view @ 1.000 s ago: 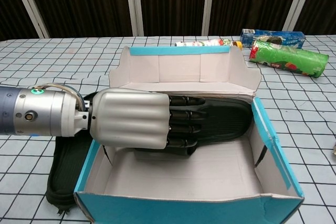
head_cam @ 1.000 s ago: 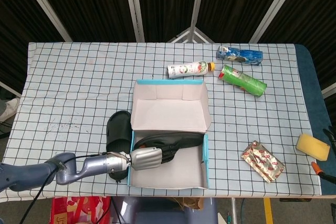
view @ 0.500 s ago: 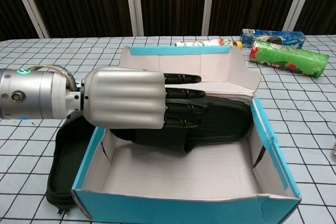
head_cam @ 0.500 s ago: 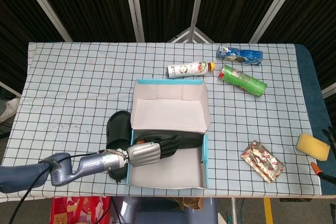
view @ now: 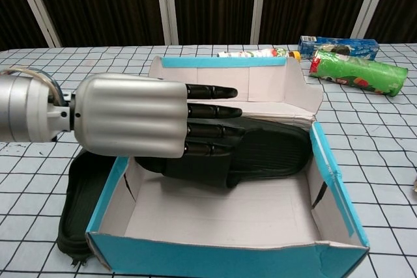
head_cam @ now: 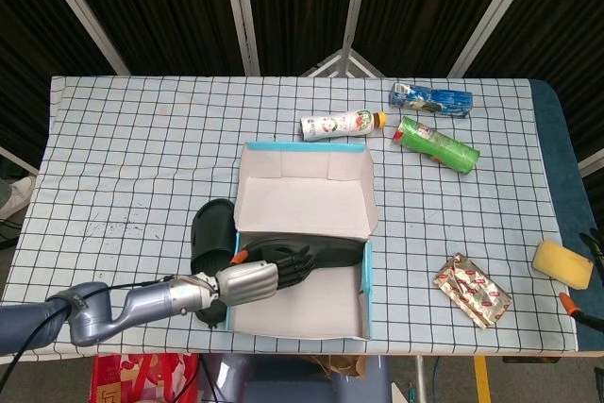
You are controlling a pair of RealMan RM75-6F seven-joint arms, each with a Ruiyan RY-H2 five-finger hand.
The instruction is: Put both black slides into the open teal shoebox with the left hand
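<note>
Two black slides: one slide (view: pixel 260 154) lies inside the teal shoebox (view: pixel 339 190), the other slide (head_cam: pixel 212 231) outside. The left hand (view: pixel 130 124) hovers, fingers (view: pixel 212 91) straight, holding nothing.

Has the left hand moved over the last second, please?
Yes. The left hand has drawn back toward the shoebox's left wall and risen, fingers now straight, off the slide.

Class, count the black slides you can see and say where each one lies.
2. One slide lies inside the teal shoebox; the other slide lies on the table, against the box's left side.
</note>
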